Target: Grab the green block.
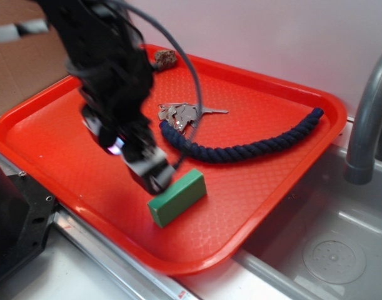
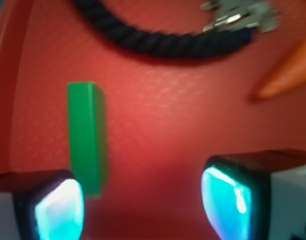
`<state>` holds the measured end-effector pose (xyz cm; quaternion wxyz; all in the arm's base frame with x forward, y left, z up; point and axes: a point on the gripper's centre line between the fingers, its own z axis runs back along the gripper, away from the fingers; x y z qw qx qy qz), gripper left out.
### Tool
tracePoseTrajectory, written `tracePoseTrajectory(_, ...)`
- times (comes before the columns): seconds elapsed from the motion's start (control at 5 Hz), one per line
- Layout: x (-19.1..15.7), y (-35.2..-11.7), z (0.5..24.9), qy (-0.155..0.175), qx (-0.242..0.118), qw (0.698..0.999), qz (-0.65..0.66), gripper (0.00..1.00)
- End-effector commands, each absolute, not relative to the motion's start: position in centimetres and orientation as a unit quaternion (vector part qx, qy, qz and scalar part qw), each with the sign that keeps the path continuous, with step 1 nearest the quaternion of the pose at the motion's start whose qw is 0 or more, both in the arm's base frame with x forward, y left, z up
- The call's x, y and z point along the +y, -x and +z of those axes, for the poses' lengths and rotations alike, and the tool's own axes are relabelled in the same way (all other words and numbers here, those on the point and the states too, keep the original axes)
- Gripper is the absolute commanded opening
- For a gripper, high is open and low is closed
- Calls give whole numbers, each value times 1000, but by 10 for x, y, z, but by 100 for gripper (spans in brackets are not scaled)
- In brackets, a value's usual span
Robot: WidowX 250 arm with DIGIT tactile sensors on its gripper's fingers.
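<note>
Green rectangular matte block (image 2: 86,137) | lies on red plastic tray (image 1: 253,187), by left finger | black gripper (image 2: 142,205) spread wide, empty | risk: off-centre closing may knock block aside

- One green block (image 1: 177,197) is lying on the tray; it is also showing in the wrist view (image 2: 87,137).
- One red tray (image 1: 259,194) is sitting beside the sink.
- One dark blue rope (image 1: 253,147) is curving across the tray, also showing in the wrist view (image 2: 158,42).
- One bunch of metal keys (image 1: 181,114) is lying at the rope's end.
- One orange carrot tip (image 2: 285,75) is showing, in the wrist view only.
- One small brown lump (image 1: 165,59) is sitting at the tray's far edge; what it is cannot be told.
- One grey faucet (image 1: 366,119) is standing at the right.
- One sink basin (image 1: 331,250), with one round drain (image 1: 334,257), is showing.
- One gripper (image 1: 154,178) is hanging over the tray, with two fingertips (image 2: 57,212) showing in the wrist view.
</note>
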<state>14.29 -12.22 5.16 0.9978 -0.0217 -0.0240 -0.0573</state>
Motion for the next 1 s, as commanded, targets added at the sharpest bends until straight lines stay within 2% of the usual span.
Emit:
tracePoseTrajectory(0.0, -164, -155, 34, 54, -20, 995, -81, 100)
tracePoseTrajectory(0.2, -170, -151, 25, 42, -9, 995, -92, 100)
tracePoseTrajectory(0.4, -164, -152, 21, 30, -17, 995, -97, 39)
tracePoseTrajectory(0.6, -142, -148, 39, 34, -28, 994, -104, 0)
tracePoseTrajectory(0.8, -103, -139, 75, 40, -57, 996, -62, 0)
